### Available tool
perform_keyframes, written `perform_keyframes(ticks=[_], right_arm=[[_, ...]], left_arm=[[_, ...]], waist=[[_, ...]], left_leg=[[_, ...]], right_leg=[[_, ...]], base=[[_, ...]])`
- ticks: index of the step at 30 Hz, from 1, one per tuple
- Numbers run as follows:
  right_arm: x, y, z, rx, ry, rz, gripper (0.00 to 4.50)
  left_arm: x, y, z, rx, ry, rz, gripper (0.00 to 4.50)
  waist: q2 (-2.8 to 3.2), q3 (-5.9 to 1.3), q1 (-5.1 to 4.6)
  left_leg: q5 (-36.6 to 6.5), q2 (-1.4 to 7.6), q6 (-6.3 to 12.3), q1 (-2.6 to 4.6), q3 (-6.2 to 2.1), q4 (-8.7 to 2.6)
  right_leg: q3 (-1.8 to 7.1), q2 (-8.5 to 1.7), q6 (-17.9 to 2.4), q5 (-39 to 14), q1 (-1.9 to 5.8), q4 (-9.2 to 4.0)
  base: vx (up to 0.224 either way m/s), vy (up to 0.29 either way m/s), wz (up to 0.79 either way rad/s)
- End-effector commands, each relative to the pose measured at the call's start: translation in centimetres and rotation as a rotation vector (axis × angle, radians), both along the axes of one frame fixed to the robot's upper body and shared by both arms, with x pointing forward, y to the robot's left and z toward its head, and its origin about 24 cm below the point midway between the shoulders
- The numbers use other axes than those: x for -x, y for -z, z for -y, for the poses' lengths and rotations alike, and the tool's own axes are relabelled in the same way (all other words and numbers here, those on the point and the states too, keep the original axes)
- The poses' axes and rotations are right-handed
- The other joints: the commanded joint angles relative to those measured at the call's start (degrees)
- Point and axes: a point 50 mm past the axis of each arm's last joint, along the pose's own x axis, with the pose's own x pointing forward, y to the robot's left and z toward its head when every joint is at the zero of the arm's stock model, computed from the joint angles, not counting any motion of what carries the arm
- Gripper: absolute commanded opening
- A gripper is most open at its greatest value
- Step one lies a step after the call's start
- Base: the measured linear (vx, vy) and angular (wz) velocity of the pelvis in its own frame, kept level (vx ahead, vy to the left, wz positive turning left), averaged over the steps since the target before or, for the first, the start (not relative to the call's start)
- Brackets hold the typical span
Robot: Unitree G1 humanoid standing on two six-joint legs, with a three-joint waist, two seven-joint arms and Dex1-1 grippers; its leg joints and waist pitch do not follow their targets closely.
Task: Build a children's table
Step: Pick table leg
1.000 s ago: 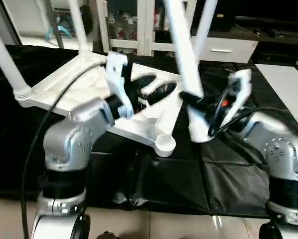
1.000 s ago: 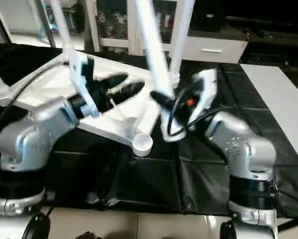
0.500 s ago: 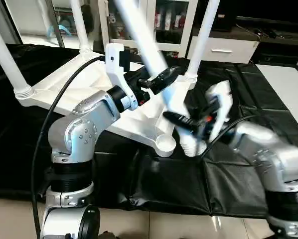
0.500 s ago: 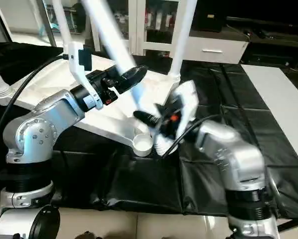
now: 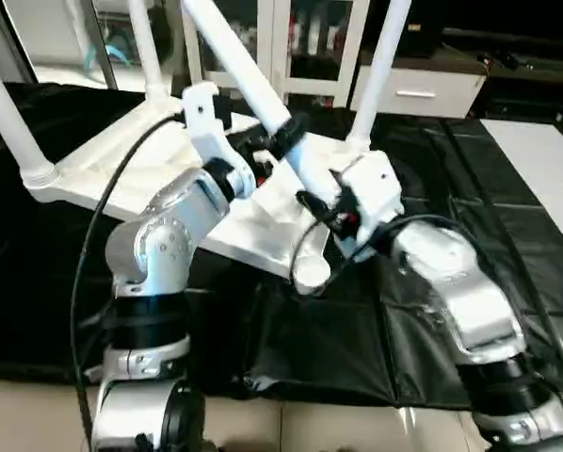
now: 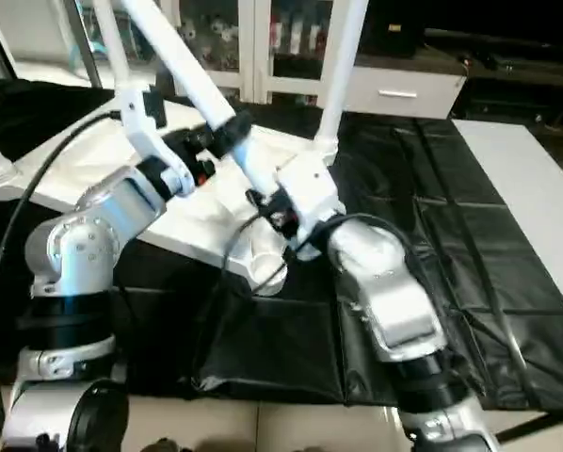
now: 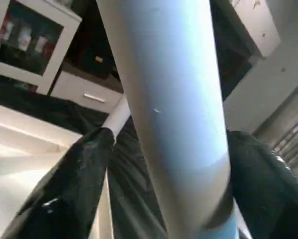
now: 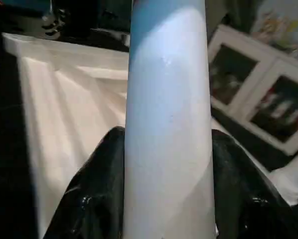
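Note:
The children's table top [image 5: 150,160] lies upside down, white and ribbed. Three white legs stand in its corner sockets: one on the left [image 5: 7,108], one at the back [image 5: 147,47], one on the right [image 5: 382,66]. The front corner socket [image 5: 311,274] holds no leg. A fourth leg [image 5: 244,71] slants from upper left down toward that socket. My right gripper [image 5: 321,200] is shut on its lower part, with black fingers [image 8: 94,199] pressed to both sides. Higher up, my left gripper [image 5: 283,132] stands open around the leg [image 7: 174,124], and a gap shows beside one finger [image 7: 74,184].
Black cloth covers the work table [image 5: 545,245] under the top. A white panel [image 5: 545,155] lies at the far right. White cabinets [image 5: 423,94] stand behind the table. Pale floor [image 5: 27,414] runs along the near edge, and a black cable [image 5: 93,245] hangs by my left arm.
My right gripper has carried the fourth leg leftward, and its top now leans far to the left. The lower end has come near the front socket. My left gripper has come around the leg.

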Motion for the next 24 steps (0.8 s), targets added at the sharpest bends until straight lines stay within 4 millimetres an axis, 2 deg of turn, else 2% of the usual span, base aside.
perform_keyframes(ticks=[1, 6, 7, 11, 13, 14, 16, 17, 18, 19, 24], right_arm=[[0.0, -0.9, -0.5, 0.009, -0.004, 0.078, 1.82], [0.1, -0.5, -1.2, 0.033, -0.016, 0.1, 1.82], [0.1, -0.5, -1.2, 0.033, -0.016, 0.1, 1.82], [0.0, -0.4, -1.3, 0.038, -0.013, 0.118, 1.82], [0.0, -0.5, -1.3, 0.039, -0.012, 0.122, 1.82], [-0.1, -0.5, -1.3, 0.039, -0.01, 0.125, 1.82], [-0.3, -0.6, -1.3, 0.037, -0.007, 0.131, 1.82], [-0.4, -0.6, -1.3, 0.036, -0.006, 0.134, 1.82], [-0.4, -0.6, -1.3, 0.036, -0.005, 0.136, 1.82], [-0.4, -0.6, -1.3, 0.035, -0.005, 0.137, 1.82], [-0.5, -0.7, -1.5, 0.031, -0.01, 0.146, 1.82]], left_arm=[[-0.3, 0.2, -0.5, 0.004, -0.042, -0.022, 3.42], [-0.2, 0.1, -0.4, 0.031, -0.019, -0.024, 3.05], [-0.2, 0.1, -0.4, 0.031, -0.019, -0.024, 2.95], [0.2, -0.2, -0.2, 0.084, 0.022, -0.022, 2.61], [0.2, -0.3, -0.2, 0.091, 0.028, -0.021, 2.46], [0.3, -0.4, -0.3, 0.108, 0.027, -0.023, 2.37], [0.2, -0.4, -0.6, 0.127, 0.016, -0.026, 2.18], [0.2, -0.5, -0.7, 0.131, 0.014, -0.027, 2.13], [0.3, -0.5, -0.8, 0.135, 0.009, -0.029, 2.13], [0.3, -0.5, -0.9, 0.138, 0.003, -0.031, 2.01], [0.3, -0.6, -1.4, 0.156, -0.015, -0.035, 1.87]], waist=[[0.38, -4.5, -0.17], [0.4, -4.43, -0.18], [0.19, -4.42, -0.22], [0.06, -4.43, -0.11], [0.19, -4.42, -0.12], [-0.07, -4.44, -0.12], [-0.03, -4.35, -0.14], [-0.03, -4.38, -0.16], [-0.3, -4.37, -0.14], [-0.14, -4.31, -0.09], [-0.24, -4.4, -0.1]], left_leg=[[-6.6, 0.57, 0.4, 0.3, -0.06, -3.43], [-8.1, 0.66, 0.35, 0.43, -0.05, -3.49], [-8.0, 0.64, 0.33, 0.38, -0.04, -3.49], [-7.6, 0.65, 0.47, 0.38, -0.03, -3.48], [-7.4, 0.66, 0.58, 0.38, -0.01, -3.45], [-7.3, 0.64, 0.69, 0.36, 0.02, -3.44], [-7.6, 0.58, 0.86, 0.31, 0.06, -3.41], [-7.6, 0.57, 0.86, 0.31, 0.05, -3.41], [-7.6, 0.58, 0.94, 0.28, 0.06, -3.42], [-7.8, 0.62, 0.88, 0.34, 0.05, -3.43], [-6.6, 0.62, 1.09, 0.24, 0.03, -3.38]], right_leg=[[2.62, -3.37, -9.2, -6.5, 3.47, -3.56], [2.65, -3.43, -9.1, -7.5, 3.43, -3.64], [2.65, -3.41, -9.0, -7.5, 3.46, -3.65], [2.68, -3.39, -9.1, -7.1, 3.45, -3.49], [2.68, -3.4, -9.3, -6.5, 3.42, -3.41], [2.66, -3.38, -9.3, -6.5, 3.46, -3.44], [2.66, -3.4, -9.1, -7.2, 3.47, -3.49], [2.66, -3.4, -9.1, -7.4, 3.48, -3.43], [2.66, -3.47, -9.1, -7.9, 3.47, -3.47], [2.66, -3.45, -8.8, -8.4, 3.37, -3.56], [2.67, -3.4, -8.7, -6.8, 3.46, -3.25]], base=[[0.0, 0.0, 0.0], [0.0, 0.0, 0.0], [0.0, 0.0, 0.0], [0.0, 0.0, 0.0], [0.0, 0.0, 0.0], [0.0, 0.0, 0.0], [0.0, 0.0, 0.0], [0.0, 0.0, 0.0], [0.0, 0.0, 0.0], [0.0, 0.0, 0.0], [0.0, 0.0, 0.0]])
